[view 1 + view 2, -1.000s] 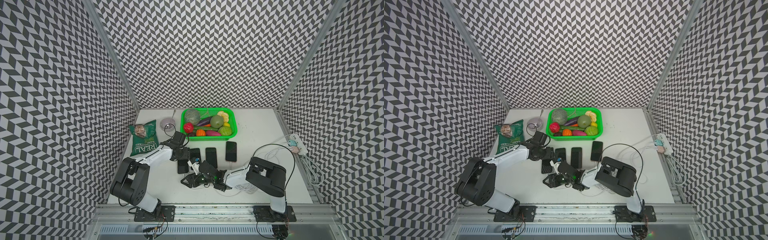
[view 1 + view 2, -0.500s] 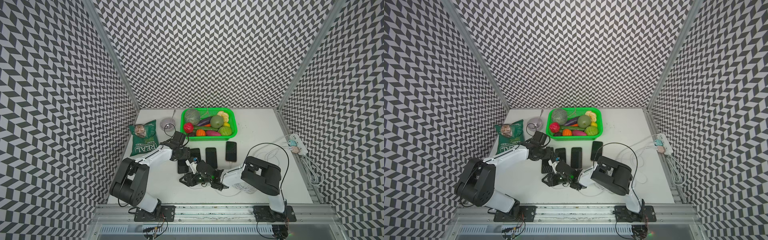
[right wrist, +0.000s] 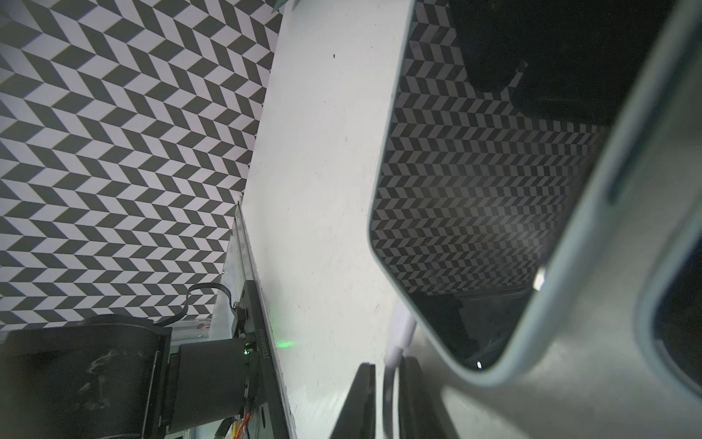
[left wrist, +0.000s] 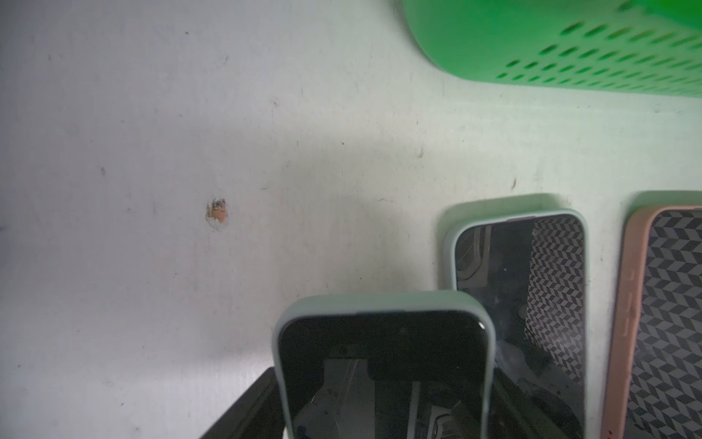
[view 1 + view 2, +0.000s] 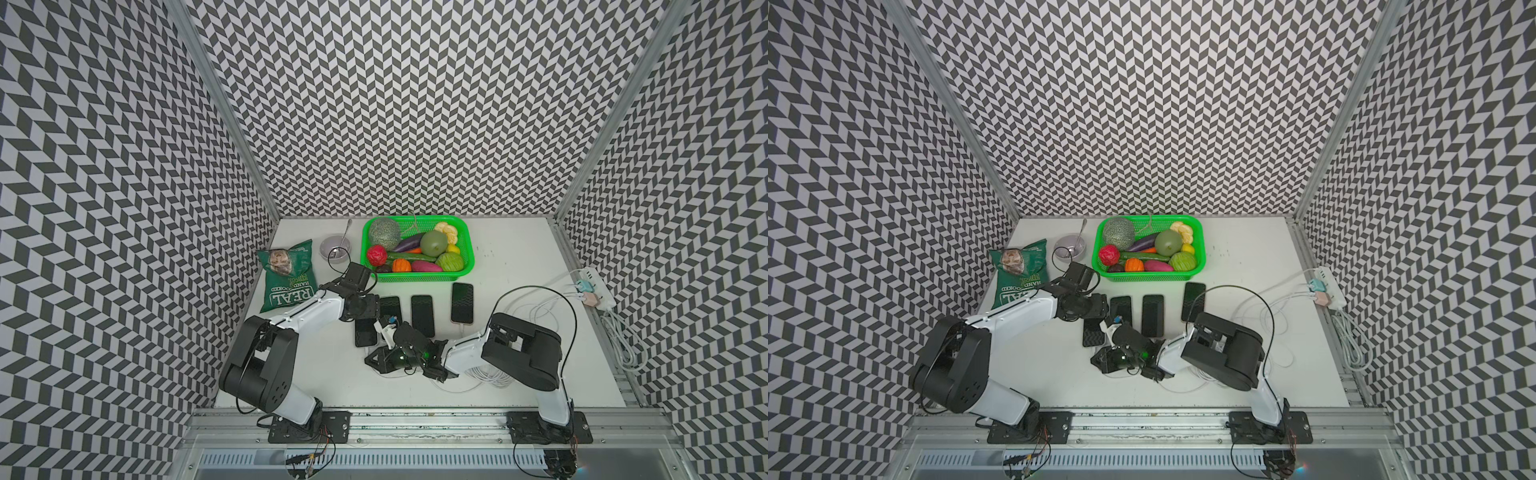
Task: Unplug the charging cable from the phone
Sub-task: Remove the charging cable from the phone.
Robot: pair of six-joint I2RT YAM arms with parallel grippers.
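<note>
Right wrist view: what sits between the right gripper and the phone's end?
The white charging cable plug, flanked by the right gripper and running up to the phone. The right wrist view shows it.

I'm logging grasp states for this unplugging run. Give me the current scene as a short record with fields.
phone: mint case, leftmost, set nearer the arms than the rest
left pincer: shut on the phone's sides
right pincer: closing on the charging cable just behind its plug
cable state: white, appears plugged into the phone's near end
other phones: three in a row
background: green basket of produce, chip bag, bowl, power strip
</note>
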